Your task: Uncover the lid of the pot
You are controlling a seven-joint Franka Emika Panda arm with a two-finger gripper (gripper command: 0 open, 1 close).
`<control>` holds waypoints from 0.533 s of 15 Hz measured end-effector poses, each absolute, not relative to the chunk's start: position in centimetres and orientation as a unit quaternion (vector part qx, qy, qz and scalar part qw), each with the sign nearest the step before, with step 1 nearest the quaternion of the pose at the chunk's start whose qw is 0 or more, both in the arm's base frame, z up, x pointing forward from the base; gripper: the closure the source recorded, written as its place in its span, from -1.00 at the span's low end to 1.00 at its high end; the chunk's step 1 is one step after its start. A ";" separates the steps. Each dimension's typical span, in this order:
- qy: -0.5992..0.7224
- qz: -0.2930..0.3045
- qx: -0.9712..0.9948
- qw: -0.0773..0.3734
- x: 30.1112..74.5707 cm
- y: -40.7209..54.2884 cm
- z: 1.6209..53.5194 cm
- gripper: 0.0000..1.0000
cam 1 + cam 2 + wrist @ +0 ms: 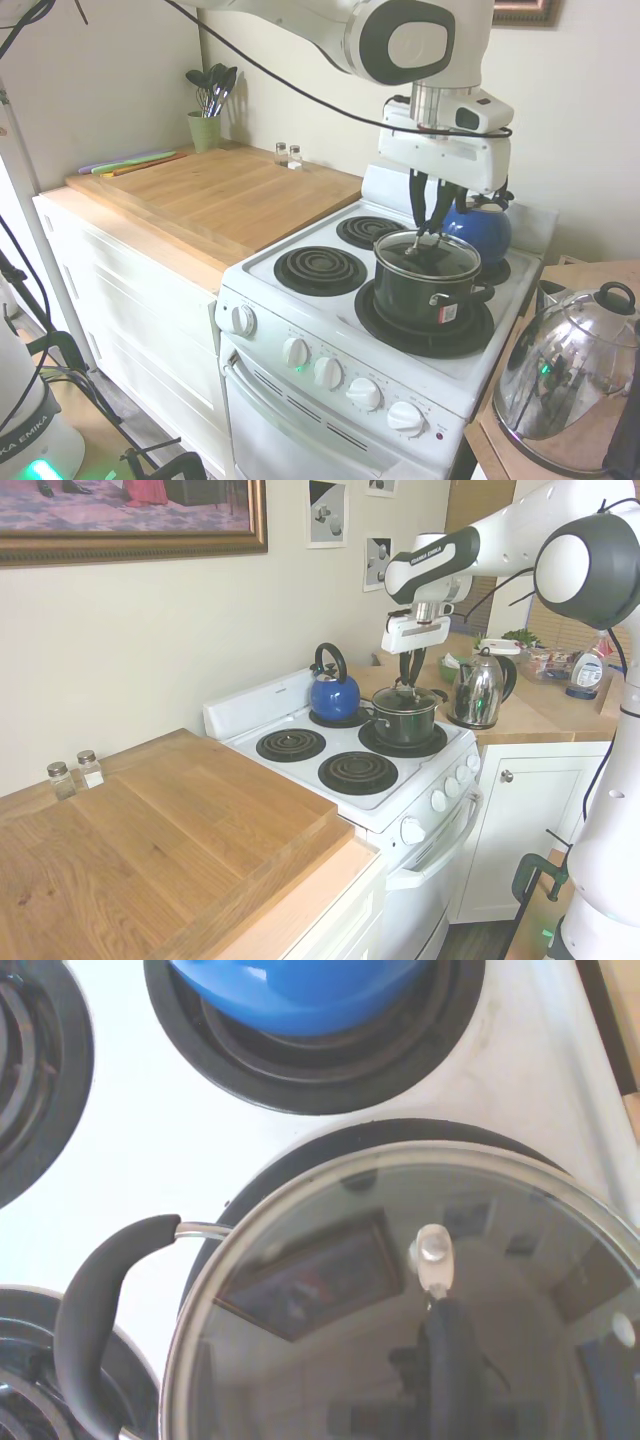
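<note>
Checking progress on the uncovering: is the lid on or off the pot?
On. The lid sits flat on the pot's rim, and the hand is just above its handle.

Glossy clear glass lid with metal rim; dark glossy pot; smooth white enamel stove.

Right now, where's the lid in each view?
First exterior view: lid right of centre, on the pot, under the gripper.
Second exterior view: upper right of centre.
Wrist view: fills the lower right.
Shared landmark: blue kettle beside it.
</note>
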State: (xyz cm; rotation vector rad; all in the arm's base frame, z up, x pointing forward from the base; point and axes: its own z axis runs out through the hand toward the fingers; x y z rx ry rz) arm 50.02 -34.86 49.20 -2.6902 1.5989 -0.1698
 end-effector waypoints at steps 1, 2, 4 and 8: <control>0.510 -0.054 -0.858 0.003 50.0 -34.9 49.2 1.00; 0.510 -0.055 -0.858 0.003 50.1 -34.9 49.2 1.00; 0.510 -0.055 -0.858 0.003 50.2 -34.9 49.2 1.00; 0.512 -0.056 -0.857 0.007 50.0 -35.2 49.3 1.00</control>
